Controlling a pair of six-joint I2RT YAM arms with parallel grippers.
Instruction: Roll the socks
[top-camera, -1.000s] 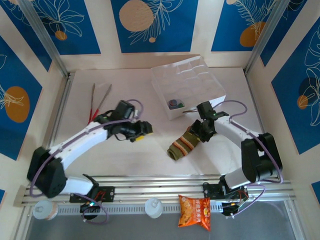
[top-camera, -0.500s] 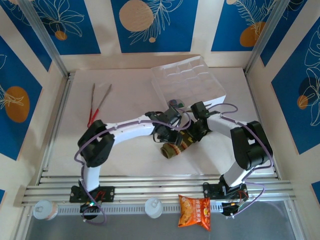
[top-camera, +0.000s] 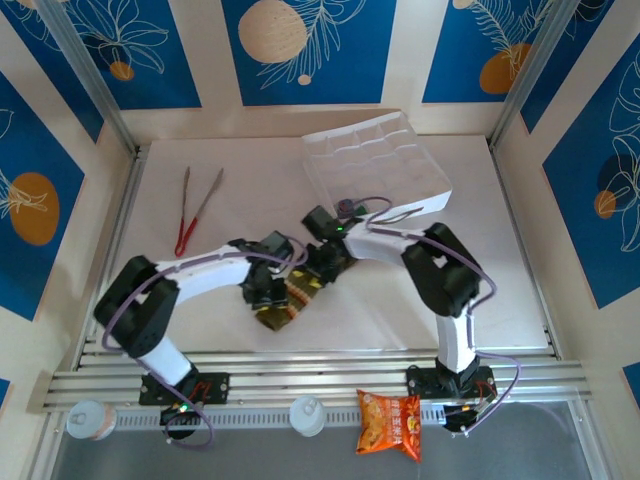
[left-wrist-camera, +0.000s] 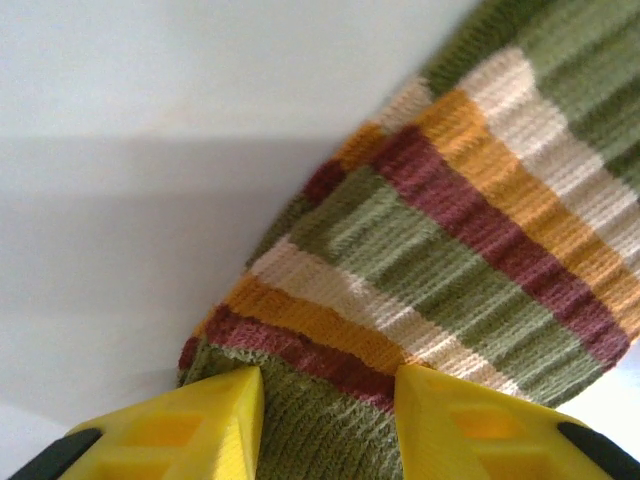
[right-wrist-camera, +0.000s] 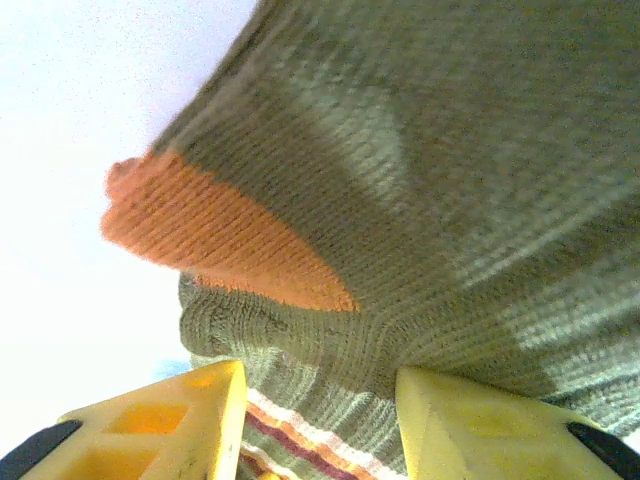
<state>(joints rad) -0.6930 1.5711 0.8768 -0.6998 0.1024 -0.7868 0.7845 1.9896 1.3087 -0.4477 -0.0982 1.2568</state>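
The olive-green sock with orange, cream and maroon stripes lies bunched near the table's middle, between my two grippers. My left gripper is at its lower left end. In the left wrist view the yellow fingers close on the plain olive end of the sock, with the left gripper shut on it. My right gripper holds the upper right end. In the right wrist view the sock, with an orange patch, fills the space above the right gripper, knit pinched between the fingers.
A clear compartment tray stands at the back right with a small grey-green bundle at its front corner. Red tongs lie at the back left. An orange snack packet rests on the front rail.
My left arm swung in from the left and closed on the sock's end. Both grippers and the sock then shifted left across the table.
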